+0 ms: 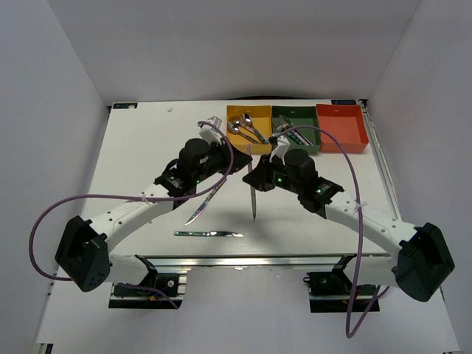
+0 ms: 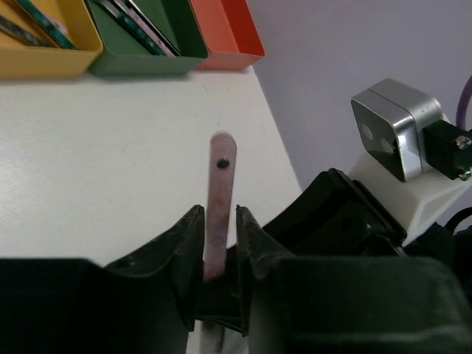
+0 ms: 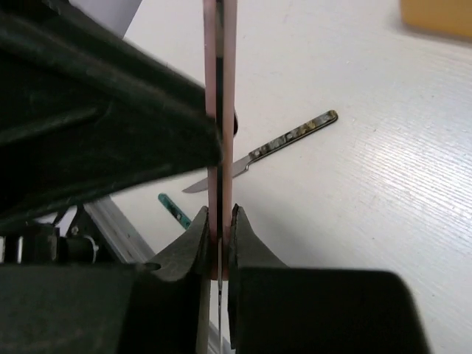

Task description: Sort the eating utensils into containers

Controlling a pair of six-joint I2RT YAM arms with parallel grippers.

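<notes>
Left arm: reaches from its base at the near left corner, forward and inward, wrist over the middle of the surface
Right arm: mirrors it from the near right corner; the two wrists meet just short of the bins
Left gripper: fingers open around the flat handle of the pink-handled knife, below its holed end, which sticks out past the fingertips
Right gripper: fingers pressed together on the same handle, seen edge-on, closer to the blade
Held knife, axis: runs near to far in the top view, clear of the surface; blade tip toward the near edge, handle toward the bins
Patterned-handled knife: flat on the surface under the left forearm, diagonal, tip toward the near left
Teal-handled knife: flat, parallel to the near edge, handle to the left
Yellow bin: far edge, holds spoons
Green bin: touching it on the right, holds forks
Red bin: rightmost, beside the green one
</notes>
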